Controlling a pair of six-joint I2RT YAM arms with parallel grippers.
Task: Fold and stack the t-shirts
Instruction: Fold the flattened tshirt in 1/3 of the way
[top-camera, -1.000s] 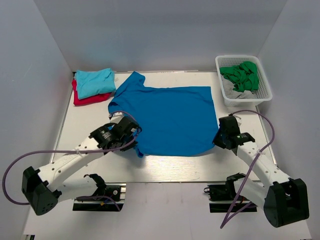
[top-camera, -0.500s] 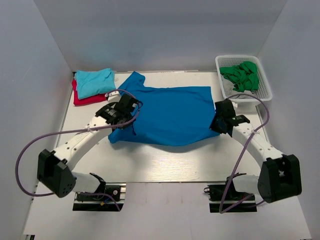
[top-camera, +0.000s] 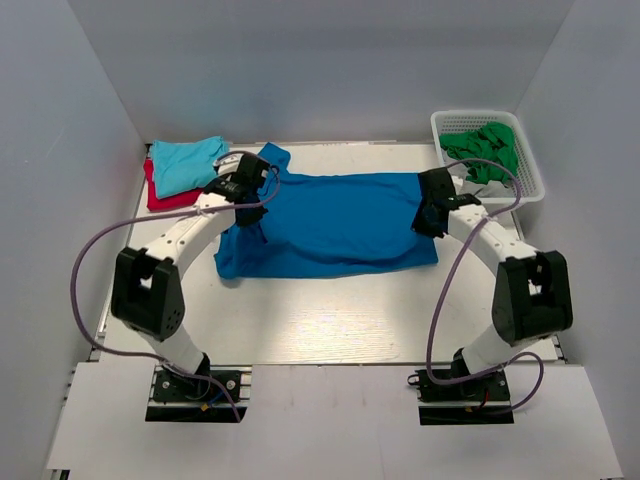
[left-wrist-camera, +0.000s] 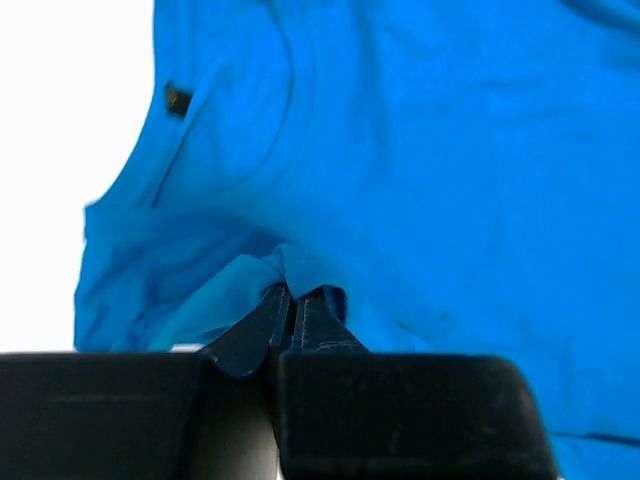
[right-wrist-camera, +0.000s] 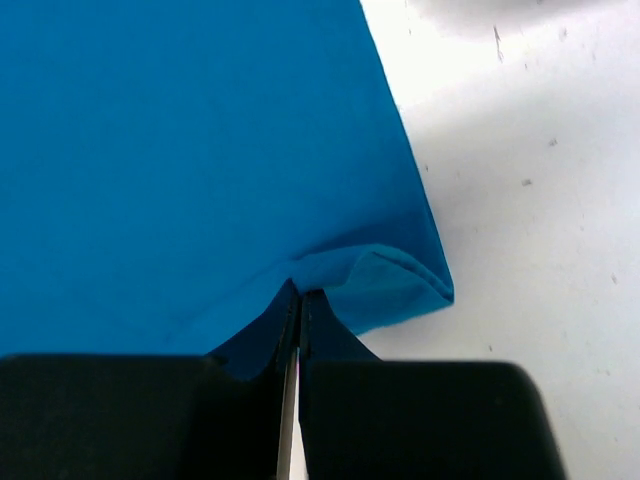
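The royal-blue t-shirt (top-camera: 330, 225) lies across the middle of the table, folded over lengthwise with its near half carried toward the back. My left gripper (top-camera: 250, 178) is shut on the shirt's edge near the sleeve; the wrist view shows the pinched fold (left-wrist-camera: 295, 275). My right gripper (top-camera: 432, 200) is shut on the shirt's right corner; in its wrist view that corner (right-wrist-camera: 380, 285) sits at the fingertips. A folded turquoise t-shirt (top-camera: 188, 163) rests on a red t-shirt (top-camera: 172, 199) at the back left.
A white basket (top-camera: 530, 190) at the back right holds green cloth (top-camera: 485, 150) and something grey. The white table (top-camera: 330, 320) shows bare in front of the shirt. Grey walls enclose the sides and back.
Both grippers moved from the near edge of the shirt toward the back, carrying the near hem over the shirt. The shirt now looks a little less deep.
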